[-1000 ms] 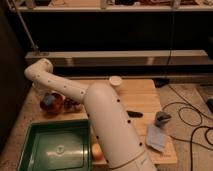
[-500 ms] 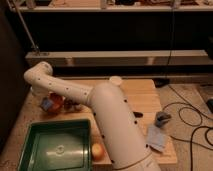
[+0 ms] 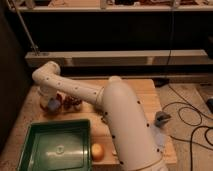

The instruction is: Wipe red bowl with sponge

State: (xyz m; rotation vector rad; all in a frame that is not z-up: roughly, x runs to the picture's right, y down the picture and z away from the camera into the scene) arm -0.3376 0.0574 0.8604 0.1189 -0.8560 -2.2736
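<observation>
Our gripper (image 3: 50, 101) is down over the red bowl (image 3: 52, 104) at the table's (image 3: 145, 90) far left, sponge (image 3: 52, 104) apparently at its tip. Pressing sideways could slide the bowl into the neighbouring dark fruit cluster (image 3: 73, 102).

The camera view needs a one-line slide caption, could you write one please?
Arm reaches across table; gripper over red bowl, beside green tray.

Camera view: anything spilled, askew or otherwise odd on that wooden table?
Nothing spilled. One oddity: a grey-blue lump with a pale sheet sits at the table's right edge, partly overhanging it. The hand is at the far left over the red bowl. The green tray and orange fruit sit squarely.
</observation>
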